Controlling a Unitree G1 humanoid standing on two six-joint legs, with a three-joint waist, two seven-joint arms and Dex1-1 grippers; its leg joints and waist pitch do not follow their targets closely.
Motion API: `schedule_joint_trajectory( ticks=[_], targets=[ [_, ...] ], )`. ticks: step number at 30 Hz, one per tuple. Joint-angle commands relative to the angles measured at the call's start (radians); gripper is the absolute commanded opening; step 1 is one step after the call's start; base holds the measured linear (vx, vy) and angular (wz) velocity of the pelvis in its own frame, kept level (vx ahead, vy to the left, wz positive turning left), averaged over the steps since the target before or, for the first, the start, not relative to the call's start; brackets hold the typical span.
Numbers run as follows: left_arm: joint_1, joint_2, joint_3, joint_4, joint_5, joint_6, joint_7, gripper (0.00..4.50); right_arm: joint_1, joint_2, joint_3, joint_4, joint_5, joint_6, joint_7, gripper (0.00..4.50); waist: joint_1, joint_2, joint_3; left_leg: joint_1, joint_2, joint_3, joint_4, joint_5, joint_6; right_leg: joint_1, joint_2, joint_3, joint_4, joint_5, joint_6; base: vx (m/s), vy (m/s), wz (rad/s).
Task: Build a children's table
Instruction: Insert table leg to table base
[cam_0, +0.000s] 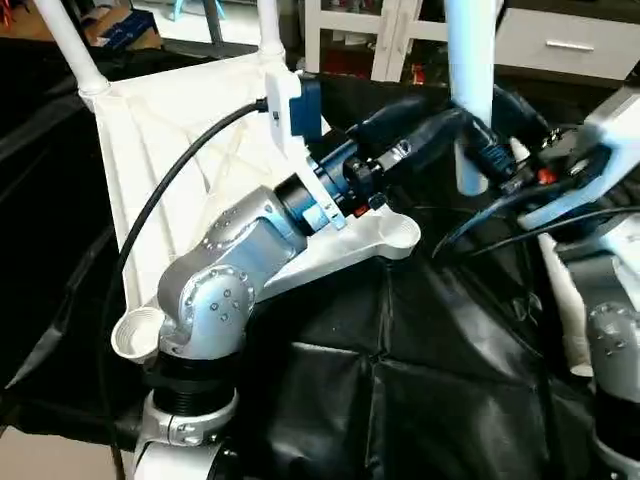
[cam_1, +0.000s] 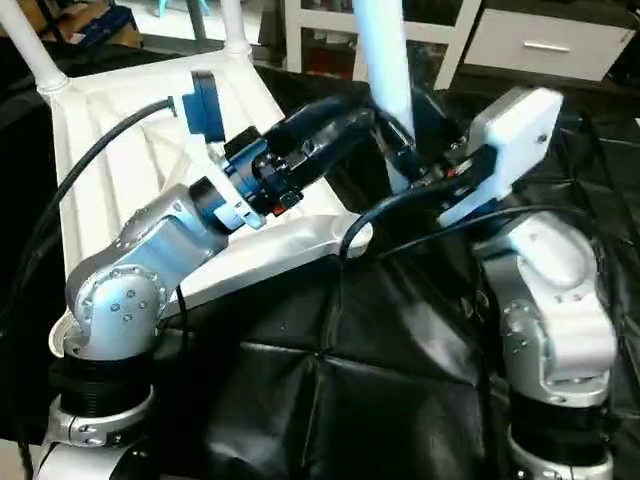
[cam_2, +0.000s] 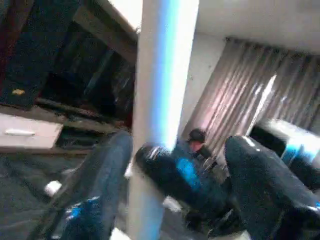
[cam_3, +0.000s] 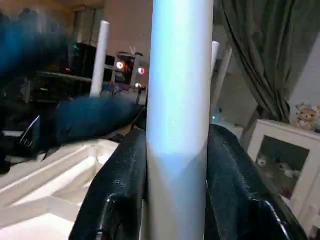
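Tabletop (cam_0: 190, 150) upside down on black table (cam_0: 420, 380) | right gripper (cam_3: 176, 165) clamps upright leg (cam_1: 385, 80) | left gripper (cam_2: 175, 165) jaws wide, loose around leg | risk: leg tilts, misses near-right socket (cam_0: 400, 232)

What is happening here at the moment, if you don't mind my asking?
The robot is assembling a children's table on a black-draped work table. The white tabletop lies underside up, with two legs already standing in its far corner sockets. The right gripper is clamped on another leg, held upright near the tabletop's edge. The left gripper reaches in around the same leg, fingers apart. The near sockets are open.
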Motion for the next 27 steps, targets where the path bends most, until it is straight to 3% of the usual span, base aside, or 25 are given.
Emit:
schedule_joint_trajectory(
  ticks=[1,4,9,15,22,27],
  targets=[
    [-0.018,-0.006,-0.005,-0.043,-0.051,0.028,-0.017,3.66,0.003,-0.001,0.005,-0.035,-0.006,-0.041,-0.001,1.34,0.002,-0.002,-0.09,0.016,0.013,-0.006,-0.057,-0.102,0.104,0.069,-0.019,0.029,-0.056,-0.105,-0.235,0.0,0.0,0.0],
    [-0.017,0.008,-0.011,-0.056,-0.081,0.042,-0.024,3.87,0.009,0.002,0.014,-0.033,-0.017,-0.073,-0.008,1.34,0.002,-0.003,-0.089,0.016,0.014,-0.005,-0.056,-0.09,0.118,0.073,-0.019,0.03,-0.052,-0.063,-0.251,0.0,0.0,0.0],
    [-0.012,0.019,-0.019,-0.047,-0.073,0.039,-0.031,4.39,0.02,0.005,0.029,-0.029,-0.027,-0.09,-0.001,1.34,0.0,-0.002,-0.088,0.018,0.014,-0.005,-0.057,-0.106,0.116,0.074,-0.02,0.03,-0.055,-0.093,-0.242,0.0,0.0,0.0],
    [-0.008,0.034,-0.036,-0.042,-0.074,0.043,-0.031,4.48,0.028,0.002,0.051,-0.023,-0.039,-0.109,0.0,1.34,0.001,0.0,-0.09,0.02,0.015,-0.005,-0.056,-0.106,0.105,0.074,-0.02,0.03,-0.054,-0.089,-0.239,0.0,0.0,0.0],
    [0.001,0.043,-0.053,-0.047,-0.089,0.05,-0.056,4.5,0.017,0.013,0.073,-0.023,-0.049,-0.117,-0.013,1.34,0.002,-0.001,-0.1,0.019,0.013,-0.004,-0.051,-0.077,0.119,0.079,-0.019,0.031,-0.046,-0.04,-0.257,0.0,0.0,0.0],
    [-0.006,0.047,-0.065,-0.041,-0.057,0.025,-0.045,4.5,0.01,0.016,0.091,-0.026,-0.055,-0.117,-0.014,1.34,0.002,-0.001,-0.099,0.018,0.013,-0.004,-0.05,-0.089,0.118,0.079,-0.02,0.031,-0.046,-0.064,-0.253,0.0,0.0,0.0]
  ],
)
